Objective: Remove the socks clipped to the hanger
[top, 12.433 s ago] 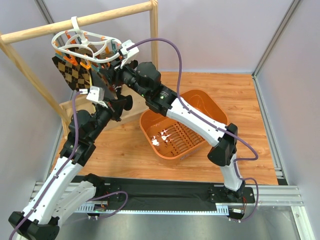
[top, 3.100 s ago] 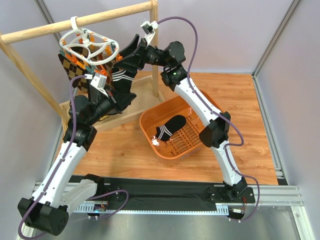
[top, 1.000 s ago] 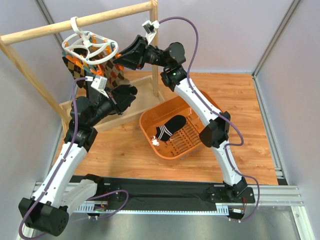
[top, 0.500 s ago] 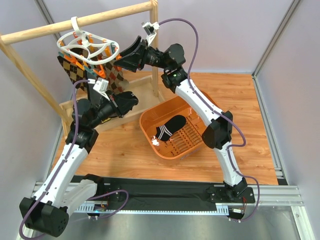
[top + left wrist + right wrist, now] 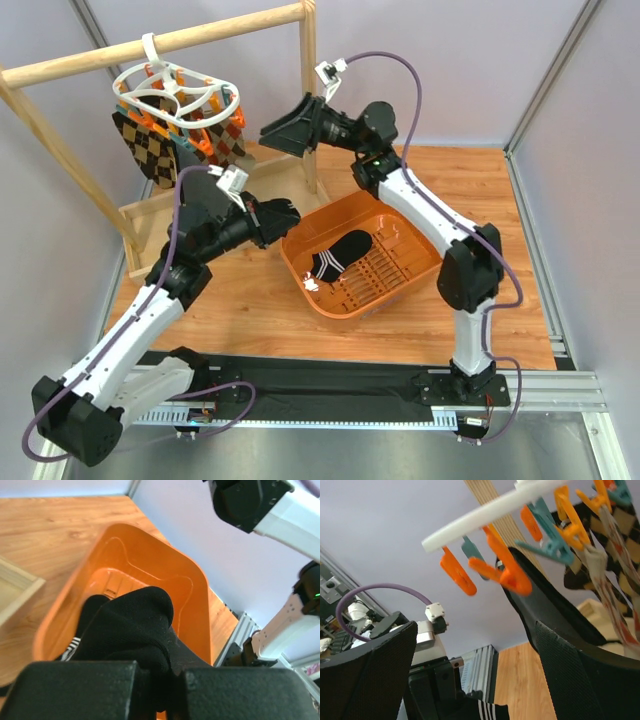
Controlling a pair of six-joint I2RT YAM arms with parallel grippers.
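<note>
Socks: argyle socks (image 5: 145, 148) hang clipped on the hanger (image 5: 175, 88), which hooks over the wooden rail (image 5: 230, 28). One striped black sock (image 5: 338, 256) already lies in the orange basket (image 5: 400, 195). Left gripper (image 5: 288, 214) is clamped tight on a striped black sock (image 5: 135, 625), held over the basket's rim, which looks like staging for a drop. Right gripper (image 5: 282, 130) has its jaws spread wide and empty. It's just beside the hanger's clips (image 5: 512, 577), not touching, moving away from the hanger. The dark shape behind those clips in the wrist view could be a sock or a finger edge; can't tell.
</note>
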